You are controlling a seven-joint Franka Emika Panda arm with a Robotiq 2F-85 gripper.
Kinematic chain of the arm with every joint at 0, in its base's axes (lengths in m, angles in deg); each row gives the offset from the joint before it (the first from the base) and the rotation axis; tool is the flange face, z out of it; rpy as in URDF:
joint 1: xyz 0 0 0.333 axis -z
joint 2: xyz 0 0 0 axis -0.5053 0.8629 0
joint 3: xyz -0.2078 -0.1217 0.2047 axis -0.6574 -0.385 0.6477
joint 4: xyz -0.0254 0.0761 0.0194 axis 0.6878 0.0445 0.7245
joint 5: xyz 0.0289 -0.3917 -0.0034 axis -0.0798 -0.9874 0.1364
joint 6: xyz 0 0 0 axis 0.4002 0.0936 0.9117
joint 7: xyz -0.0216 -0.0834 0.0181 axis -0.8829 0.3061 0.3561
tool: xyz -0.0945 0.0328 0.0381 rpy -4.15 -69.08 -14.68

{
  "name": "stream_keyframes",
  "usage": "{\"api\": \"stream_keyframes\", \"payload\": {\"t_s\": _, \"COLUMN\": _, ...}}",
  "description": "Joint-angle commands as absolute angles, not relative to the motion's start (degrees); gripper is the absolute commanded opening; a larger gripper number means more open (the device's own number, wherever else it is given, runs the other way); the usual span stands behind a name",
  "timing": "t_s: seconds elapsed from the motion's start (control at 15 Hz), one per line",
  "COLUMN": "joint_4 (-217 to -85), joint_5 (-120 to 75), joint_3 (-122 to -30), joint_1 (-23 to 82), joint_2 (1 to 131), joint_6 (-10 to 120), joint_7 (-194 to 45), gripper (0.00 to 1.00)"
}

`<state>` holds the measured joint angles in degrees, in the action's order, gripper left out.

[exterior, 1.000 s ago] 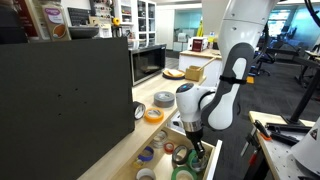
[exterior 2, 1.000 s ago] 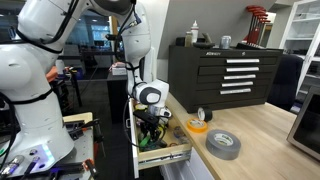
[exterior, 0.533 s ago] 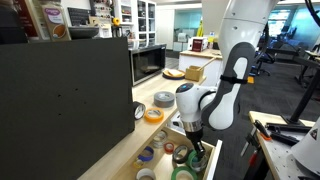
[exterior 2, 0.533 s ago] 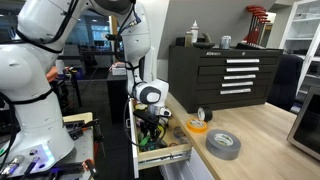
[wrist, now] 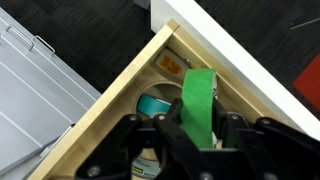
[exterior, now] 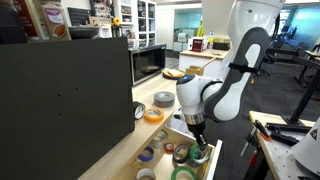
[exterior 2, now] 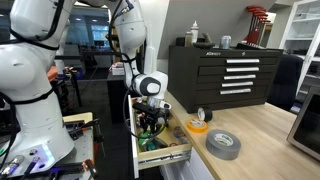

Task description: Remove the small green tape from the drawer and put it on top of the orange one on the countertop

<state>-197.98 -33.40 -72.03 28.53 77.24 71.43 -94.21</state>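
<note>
In the wrist view the black jaws are pinched on the small bright green ring-shaped tape roll (wrist: 199, 98). One jaw presses each flat side, so the roll stands on edge between them and rises toward 12 o'clock. They are open only as far as the roll's width. The roll hangs over the open inside of the light wood box drawer (wrist: 105, 105). Whether it is clear of the drawer floor cannot be told.

At 9 o'clock from the held roll a small teal tape roll (wrist: 152, 104) stands on edge inside a grey tape roll in the drawer. The drawer's white front panel (wrist: 225, 45) runs past at 1 o'clock.

In an exterior view the white Panda arm (exterior: 215, 95) reaches down to the drawer. The green roll (exterior: 200, 155) shows at the jaw tips, and a bigger green roll (exterior: 183, 174) lies at 7 o'clock from it.

At 10 o'clock from the jaws, the low flat orange tape roll (exterior: 153, 116) lies on the long pale beige worktop (exterior: 140, 132). Its top is bare. The wider grey tape roll (exterior: 163, 99) sits just beyond it at 11 o'clock.
</note>
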Motion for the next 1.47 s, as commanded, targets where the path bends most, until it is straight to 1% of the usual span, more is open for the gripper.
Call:
{"api": "stream_keyframes", "payload": {"t_s": 0.0, "joint_4": -200.87, "joint_5": -34.63, "joint_3": -72.24, "joint_1": 27.5, "joint_2": 70.18, "joint_6": 65.89, "joint_7": -92.1, "gripper": 0.09}}
{"api": "stream_keyframes", "payload": {"t_s": 0.47, "joint_4": -200.52, "joint_5": -35.06, "joint_3": -72.0, "joint_1": 27.43, "joint_2": 62.08, "joint_6": 60.24, "joint_7": -90.72, "gripper": 0.09}}
{"api": "stream_keyframes", "payload": {"t_s": 0.87, "joint_4": -198.6, "joint_5": -39.32, "joint_3": -73.36, "joint_1": 27.38, "joint_2": 58.54, "joint_6": 58.72, "joint_7": -84.53, "gripper": 0.09}}
{"api": "stream_keyframes", "payload": {"t_s": 1.4, "joint_4": -191.79, "joint_5": -48.72, "joint_3": -75.89, "joint_1": 27.15, "joint_2": 59.98, "joint_6": 59.35, "joint_7": -71.11, "gripper": 0.08}}
